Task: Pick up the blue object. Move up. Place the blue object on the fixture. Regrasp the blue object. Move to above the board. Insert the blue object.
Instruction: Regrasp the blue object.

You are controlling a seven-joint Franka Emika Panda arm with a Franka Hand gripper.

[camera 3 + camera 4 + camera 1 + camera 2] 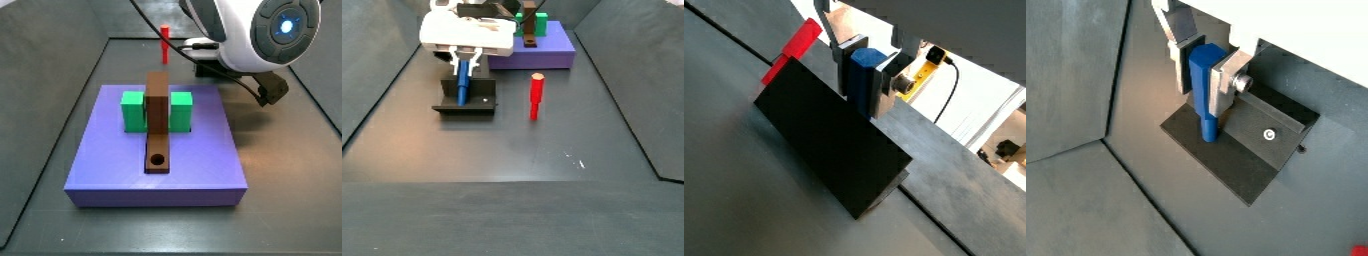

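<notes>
The blue object (1209, 122) is a short bright blue peg that stands upright between my fingers. My gripper (1205, 95) is shut on its upper part. The peg's narrow lower end touches the base plate of the fixture (1229, 165), beside the fixture's upright bracket (1277, 128). In a side view the gripper (464, 70) holds the peg (462, 88) over the fixture (477, 106). It also shows in a wrist view (863, 70) above the dark fixture (824, 140). The board (158, 110), a brown plank with a round hole (158, 160), lies between two green blocks (132, 110).
The board sits on a large purple-blue slab (120, 170) (549, 52), also seen behind the gripper. A thin red upright stick (535, 97) stands just right of the fixture, and shows too in a wrist view (794, 48). Dark walls ring the floor.
</notes>
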